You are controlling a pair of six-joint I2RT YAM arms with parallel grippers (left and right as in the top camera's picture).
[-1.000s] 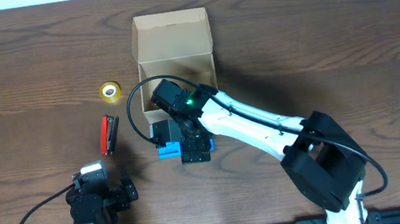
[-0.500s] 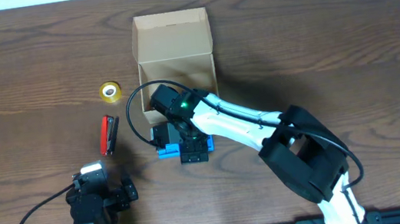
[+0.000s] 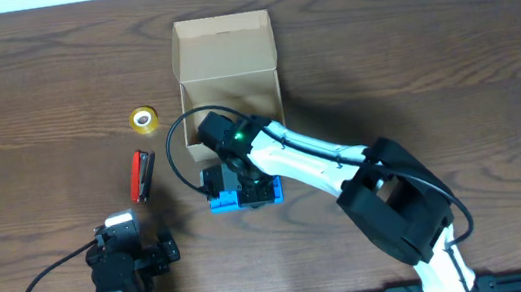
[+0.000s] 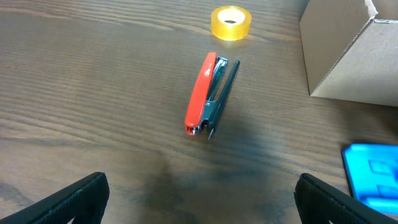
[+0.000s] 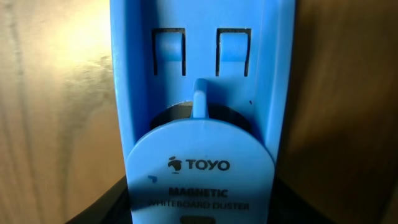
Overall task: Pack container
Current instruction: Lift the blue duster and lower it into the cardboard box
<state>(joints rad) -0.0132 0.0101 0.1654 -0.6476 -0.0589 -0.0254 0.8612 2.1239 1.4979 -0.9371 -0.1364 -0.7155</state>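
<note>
Since a second ago, the right gripper [image 3: 245,182] has crept slightly nearer over the duster [image 3: 219,202], and blue still shows on both its left and right sides. That arm's elbow has also swung left and slightly farther away. The duster has also shifted slightly nearer.

The right wrist view is filled by the blue duster, lying on the wood, with the words "TOYO" and "MAGNETIC WHITEBOARD DUSTER" moulded on it. Dark shapes sit at the bottom corners, and the fingers are pressed against the duster.

The container [image 3: 225,55] stands open at the far middle of the table [image 3: 448,41], its flap raised on the far side. Its near part is covered by the right arm's wrist, and the duster lies just near of it.

To the left of the container lies a yellow tape roll [image 3: 143,118]. A red stapler [image 3: 142,175] lies nearer, left of the duster and apart from it.

The left gripper [image 4: 200,183] hangs at the near left, above bare wood, fingers spread wide and holding nothing. Its camera looks toward the stapler, with the tape beyond.
</note>
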